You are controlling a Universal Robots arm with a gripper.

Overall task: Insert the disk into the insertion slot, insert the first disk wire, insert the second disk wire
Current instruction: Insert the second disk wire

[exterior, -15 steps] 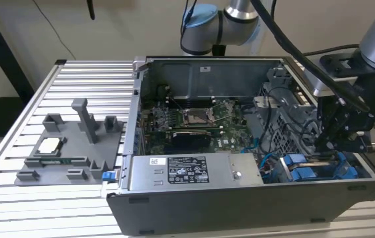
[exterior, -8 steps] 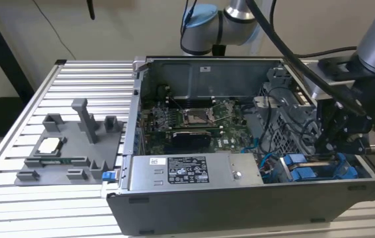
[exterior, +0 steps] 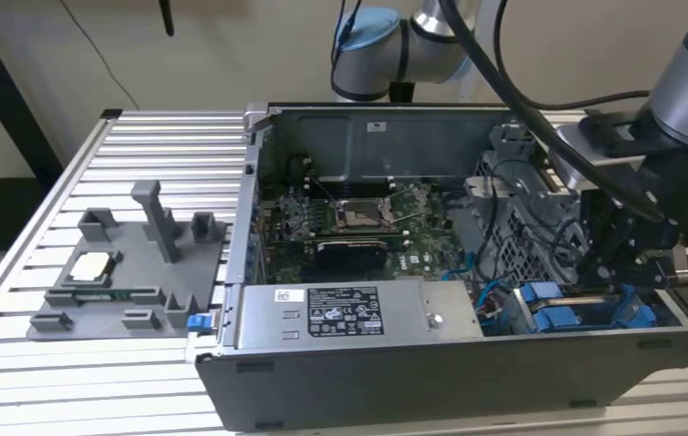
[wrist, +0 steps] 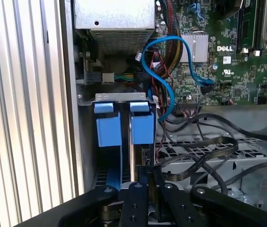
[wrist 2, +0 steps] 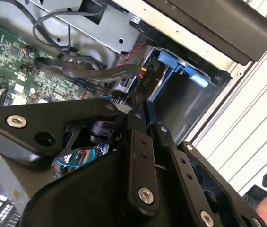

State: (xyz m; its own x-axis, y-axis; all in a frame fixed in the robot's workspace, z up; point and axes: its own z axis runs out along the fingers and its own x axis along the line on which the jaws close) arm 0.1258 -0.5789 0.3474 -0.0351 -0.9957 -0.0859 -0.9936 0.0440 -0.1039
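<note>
The gripper [wrist: 145, 177] hangs low inside the open computer case [exterior: 465, 381], its fingers [wrist 2: 140, 156] pressed together on a black flat wire [wrist: 194, 163], presumably to steer its plug toward the drive's rear. Just ahead of the fingertips, the disk [wrist: 142, 125] already sits in the insertion slot [wrist: 88, 142], beside a second blue carrier [wrist: 108, 127]. Loose black cables [wrist: 209, 142] and a blue cable [wrist: 166, 71] crowd the space beyond the fingers, with the power supply [exterior: 344, 313] close alongside, leaving little room.
</note>
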